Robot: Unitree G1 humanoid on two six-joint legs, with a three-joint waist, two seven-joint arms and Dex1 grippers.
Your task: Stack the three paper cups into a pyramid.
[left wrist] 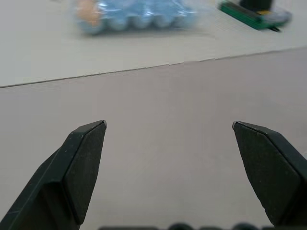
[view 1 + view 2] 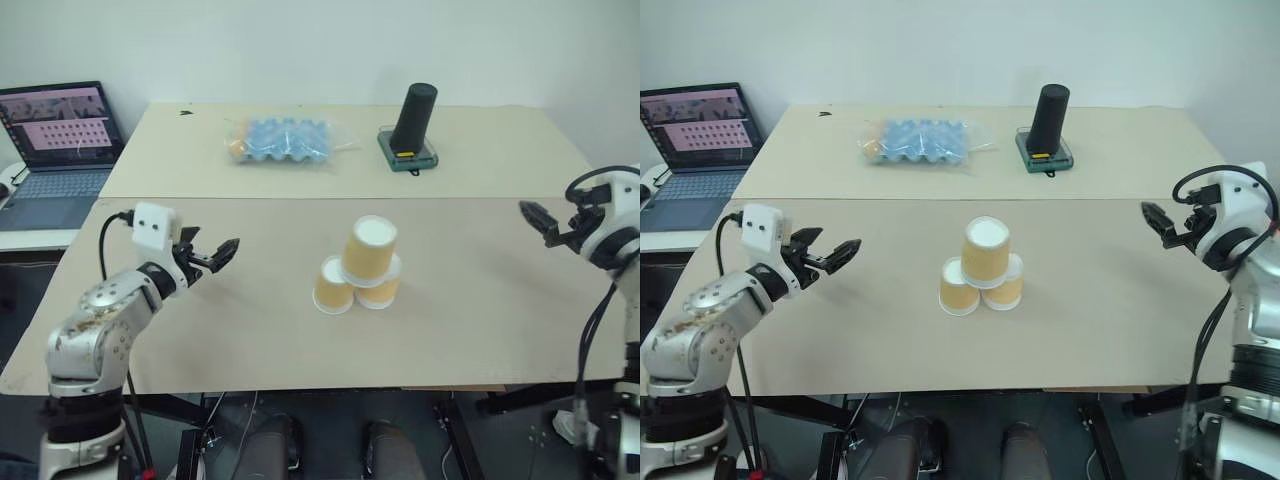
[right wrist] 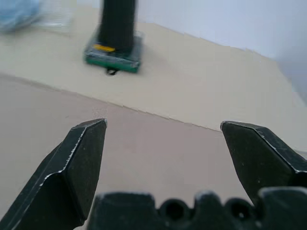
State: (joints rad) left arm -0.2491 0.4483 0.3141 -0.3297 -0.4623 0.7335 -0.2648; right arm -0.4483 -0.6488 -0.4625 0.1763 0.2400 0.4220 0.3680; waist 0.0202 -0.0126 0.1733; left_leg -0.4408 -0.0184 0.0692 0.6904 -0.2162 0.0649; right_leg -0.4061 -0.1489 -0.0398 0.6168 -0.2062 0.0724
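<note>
orange-tan cups [image 2: 357, 270], blue egg tray [image 2: 285, 139], black cylinder [image 2: 413, 116]

Beige counter [image 2: 200, 330] in 2 butted sections: near section carries 2 paper cups [image 2: 333, 285] side by side, touching, base-up, a 3rd [image 2: 369, 250] level on top; far section carries a bagged blue egg tray [image 2: 285, 140] and, well apart, a green base [image 2: 407, 155] bearing a black cylinder [image 2: 414, 116].

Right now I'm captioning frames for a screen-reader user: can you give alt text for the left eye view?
Three paper cups stand as a pyramid mid-table, two below and one on top, with the left gripper and right gripper apart at either side, jaws open and empty. Behind sit a blue egg tray, a black cylinder on a green base, and a laptop.
</note>
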